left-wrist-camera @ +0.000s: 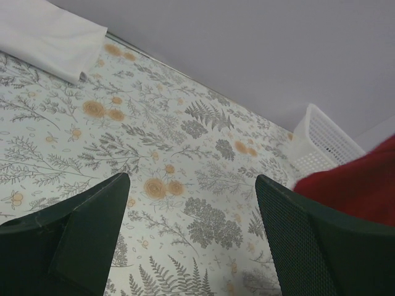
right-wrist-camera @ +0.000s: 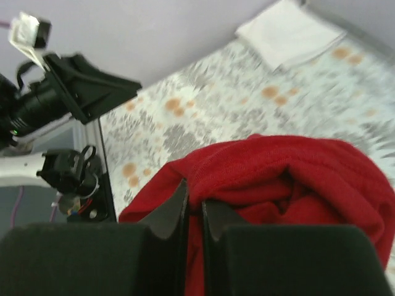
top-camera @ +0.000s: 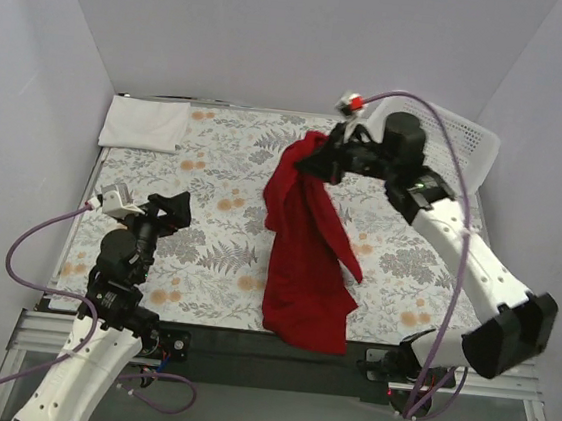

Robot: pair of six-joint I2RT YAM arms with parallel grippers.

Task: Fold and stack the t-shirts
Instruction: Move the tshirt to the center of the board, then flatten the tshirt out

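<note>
The deep red t-shirt [top-camera: 305,253] hangs bunched from my right gripper [top-camera: 309,160], which is shut on its upper edge and holds it above the middle of the table; its lower end drapes to the table's near edge. In the right wrist view the fingers pinch a fold of the red shirt [right-wrist-camera: 271,172]. The white t-shirt [top-camera: 145,122] lies as a flat folded rectangle at the far left corner; it also shows in the left wrist view [left-wrist-camera: 49,37] and the right wrist view [right-wrist-camera: 287,34]. My left gripper [top-camera: 169,209] is open and empty over the left side.
A white plastic mesh basket [top-camera: 459,139] stands at the far right, behind my right arm; it shows in the left wrist view [left-wrist-camera: 324,145]. The floral table cover [top-camera: 214,173] spans the whole table, walled on three sides.
</note>
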